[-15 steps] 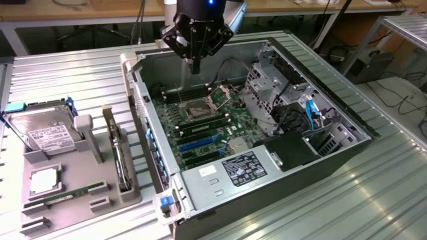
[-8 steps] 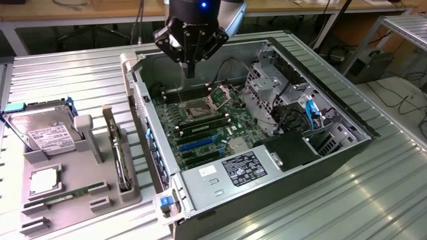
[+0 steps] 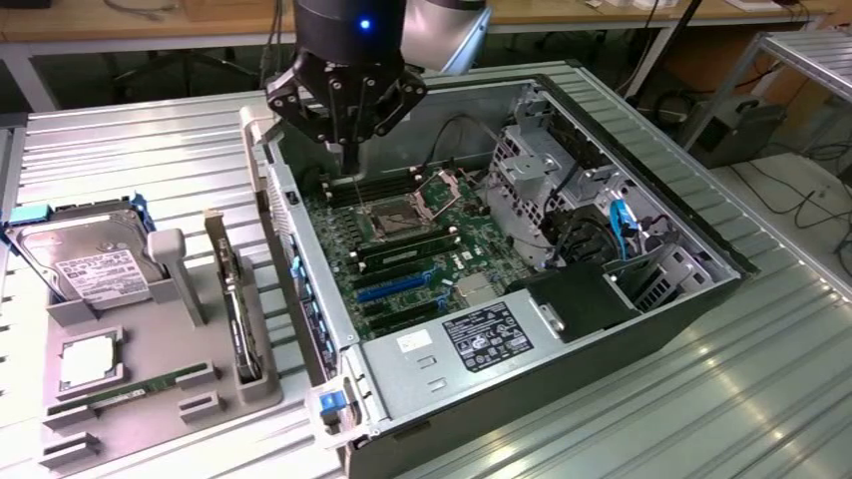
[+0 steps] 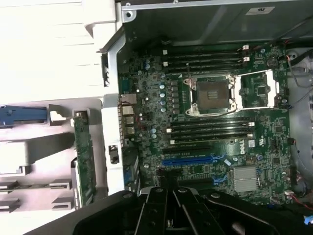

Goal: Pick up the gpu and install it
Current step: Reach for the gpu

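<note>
The gpu [image 3: 234, 299] is a thin dark card standing on edge in a slot of the grey holder [image 3: 147, 424], at the exterior view's left, just outside the open computer case [image 3: 639, 130]. In the wrist view the gpu [image 4: 84, 156] appears as a narrow green-edged strip beside the case wall. My gripper [image 3: 349, 165] hangs over the motherboard [image 3: 399, 249] near the case's rear corner, apart from the gpu, shut and holding nothing. Its black fingers [image 4: 166, 188] point down toward the motherboard.
The holder also carries a silver hard drive [image 3: 87, 264], a processor [image 3: 87, 361] and a green memory stick [image 3: 134, 384]. Inside the case are a drive cage [image 3: 533, 170], cables and a power supply [image 3: 486, 334]. The case's side wall [image 3: 286, 239] stands between gripper and holder.
</note>
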`<state>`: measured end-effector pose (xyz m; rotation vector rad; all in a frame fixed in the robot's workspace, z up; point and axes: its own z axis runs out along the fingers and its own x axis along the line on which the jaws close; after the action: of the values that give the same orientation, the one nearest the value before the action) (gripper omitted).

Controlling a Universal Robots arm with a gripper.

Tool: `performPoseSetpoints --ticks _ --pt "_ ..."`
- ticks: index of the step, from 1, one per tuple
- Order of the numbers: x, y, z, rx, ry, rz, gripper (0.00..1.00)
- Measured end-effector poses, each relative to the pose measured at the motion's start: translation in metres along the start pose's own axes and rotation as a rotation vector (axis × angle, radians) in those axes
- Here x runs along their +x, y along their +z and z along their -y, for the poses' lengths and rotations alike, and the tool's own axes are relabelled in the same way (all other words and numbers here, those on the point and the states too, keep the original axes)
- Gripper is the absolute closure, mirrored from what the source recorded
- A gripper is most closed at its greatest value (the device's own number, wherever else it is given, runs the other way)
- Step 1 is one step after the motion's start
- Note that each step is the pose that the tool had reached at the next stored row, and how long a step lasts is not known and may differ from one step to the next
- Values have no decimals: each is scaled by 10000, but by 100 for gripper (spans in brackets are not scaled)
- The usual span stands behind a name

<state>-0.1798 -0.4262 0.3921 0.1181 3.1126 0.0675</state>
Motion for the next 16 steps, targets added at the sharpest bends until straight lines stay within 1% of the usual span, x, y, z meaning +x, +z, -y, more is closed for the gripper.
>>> performPoseSetpoints --ticks 4,6,9,10,13,14,15,16 --pt "185 6 50 -1 1 1 89" --pt "307 19 74 7 -2 1 89" --pt "452 40 99 18 -1 1 89" --pt "521 52 111 23 -2 2 89" --pt "664 76 135 32 -1 2 89" --pt "767 107 156 30 -2 3 89" --pt "827 127 167 30 0 3 89" --pt "865 139 175 31 0 3 89"
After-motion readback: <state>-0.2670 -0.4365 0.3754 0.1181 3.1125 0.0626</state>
